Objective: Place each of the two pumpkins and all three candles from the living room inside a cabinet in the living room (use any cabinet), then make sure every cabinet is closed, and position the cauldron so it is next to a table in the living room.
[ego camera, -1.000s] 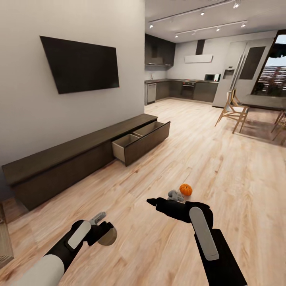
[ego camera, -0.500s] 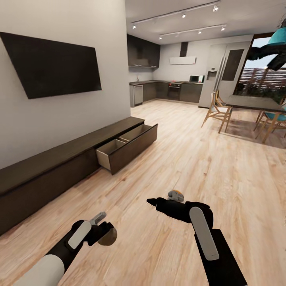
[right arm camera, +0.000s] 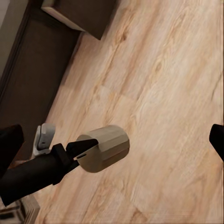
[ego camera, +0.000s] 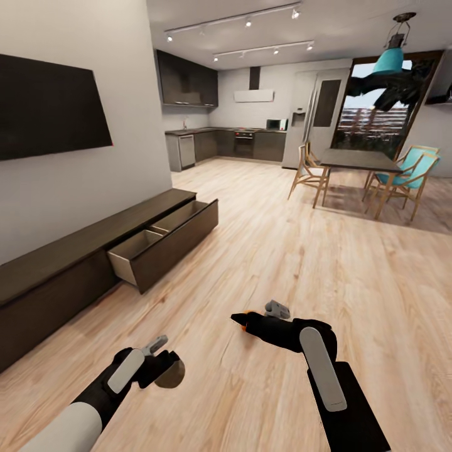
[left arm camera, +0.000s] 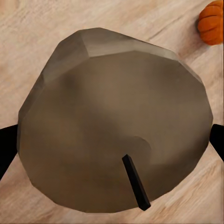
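My left gripper (ego camera: 164, 367) is shut on a candle (ego camera: 171, 374), a short beige faceted cylinder with a black wick (left arm camera: 136, 183), held low over the wood floor. My right gripper (ego camera: 242, 321) is open, its fingertips wide apart and nothing between them. One orange pumpkin (left arm camera: 212, 21) lies on the floor just beyond the right gripper, and only a sliver of the pumpkin (ego camera: 251, 312) peeks out behind it. The long dark-brown cabinet (ego camera: 56, 267) runs along the left wall with one drawer (ego camera: 164, 242) pulled out, its pale inside showing. The cauldron is out of view.
A black TV (ego camera: 44, 107) hangs above the cabinet. A dining table (ego camera: 358, 162) with wooden and teal chairs stands at the far right. The dark kitchen (ego camera: 220, 141) is at the back. Wood floor (ego camera: 301, 251) stretches between me and the drawer.
The camera has turned right, so the cabinet and TV slid left and the dining table came into view. The pumpkin is now mostly behind my right gripper. Both arms hold their pose.
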